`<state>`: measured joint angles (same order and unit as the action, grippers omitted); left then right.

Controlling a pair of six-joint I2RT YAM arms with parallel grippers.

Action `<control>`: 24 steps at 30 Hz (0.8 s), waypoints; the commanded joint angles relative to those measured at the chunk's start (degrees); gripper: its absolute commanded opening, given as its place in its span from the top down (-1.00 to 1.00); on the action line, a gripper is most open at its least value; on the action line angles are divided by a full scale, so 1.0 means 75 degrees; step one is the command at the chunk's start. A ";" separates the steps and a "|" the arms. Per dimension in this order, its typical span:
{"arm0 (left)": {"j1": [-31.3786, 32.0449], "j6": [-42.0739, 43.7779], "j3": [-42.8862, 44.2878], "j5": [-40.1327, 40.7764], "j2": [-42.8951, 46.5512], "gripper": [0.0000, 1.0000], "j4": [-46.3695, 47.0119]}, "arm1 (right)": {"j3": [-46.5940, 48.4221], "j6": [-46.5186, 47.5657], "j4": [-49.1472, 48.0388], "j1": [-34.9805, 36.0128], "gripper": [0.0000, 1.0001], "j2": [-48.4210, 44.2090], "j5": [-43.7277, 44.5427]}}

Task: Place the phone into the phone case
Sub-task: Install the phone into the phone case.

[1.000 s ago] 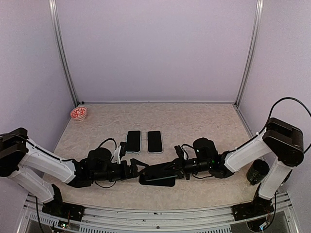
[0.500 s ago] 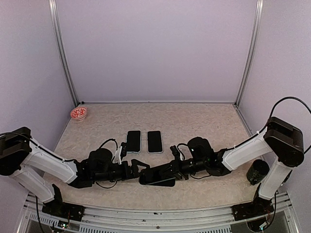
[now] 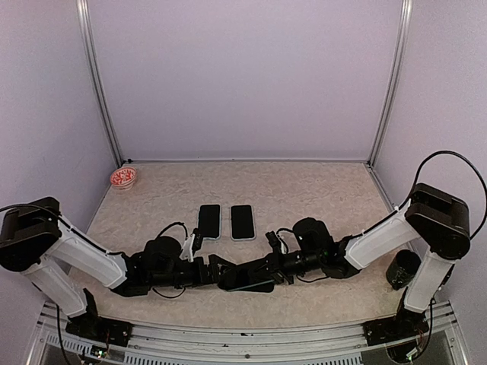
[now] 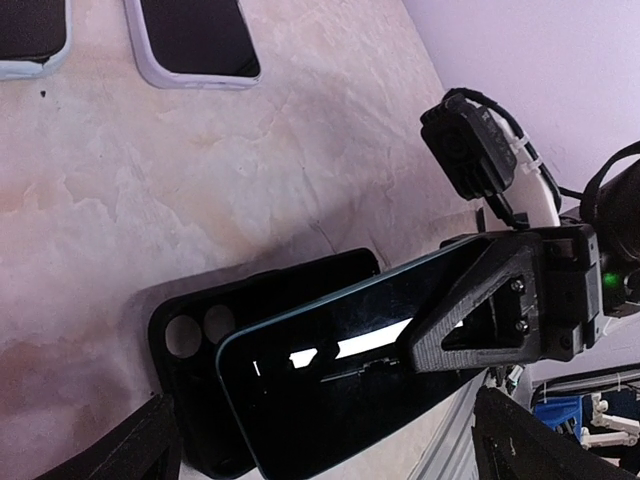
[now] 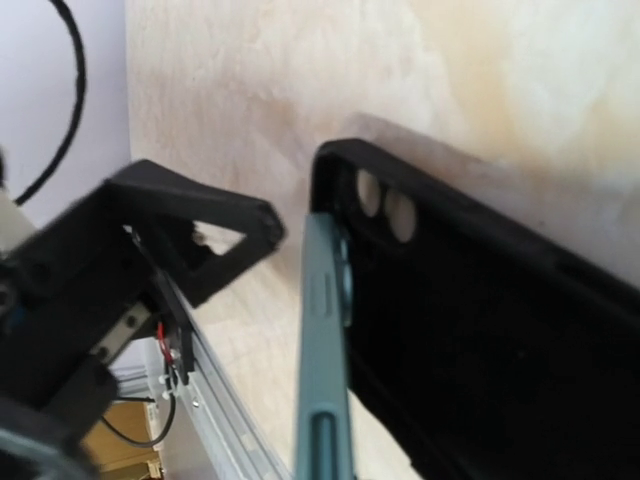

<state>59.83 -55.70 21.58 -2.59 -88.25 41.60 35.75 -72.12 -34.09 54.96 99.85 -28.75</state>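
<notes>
A black phone case (image 4: 190, 400) lies open side up near the table's front edge, its camera holes toward the left arm. Just above it, slanted, hangs the phone (image 4: 350, 390), with a dark screen and a teal rim. My right gripper (image 3: 265, 268) is shut on the phone's right end. In the right wrist view the phone's teal edge (image 5: 322, 350) stands close beside the case (image 5: 480, 330). My left gripper (image 3: 219, 271) is open, its fingers (image 4: 140, 450) either side of the case's left end and holding nothing.
Two phones in white cases (image 3: 209, 220) (image 3: 242, 221) lie side by side behind the work spot. A small red-and-white dish (image 3: 122, 178) sits at the far left corner. A dark cup (image 3: 403, 268) stands by the right arm's base.
The right gripper has moved the phone only slightly over the case. The left gripper has moved only slightly, and its open fingers still flank the case's left end.
</notes>
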 commanded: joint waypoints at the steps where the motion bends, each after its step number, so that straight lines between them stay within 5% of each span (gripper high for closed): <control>1: 0.0023 0.0080 0.0110 -0.0101 -0.0280 -0.98 0.0249 | 0.0003 -0.0221 -0.0545 -0.0008 1.00 0.0130 0.0075; 17: -0.0049 0.0079 0.0245 -0.0399 -0.0909 -0.98 0.0651 | -0.0606 -0.1092 -0.2076 -0.0273 1.00 0.0338 0.0087; 24: -0.0050 0.0066 0.0283 -0.0457 -0.0972 -0.98 0.0711 | -0.0389 -0.1110 -0.1769 -0.0284 1.00 0.0581 -0.0011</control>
<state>59.66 -55.29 22.79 -4.86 -94.85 45.36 31.77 -79.61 -44.73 53.17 102.78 -28.16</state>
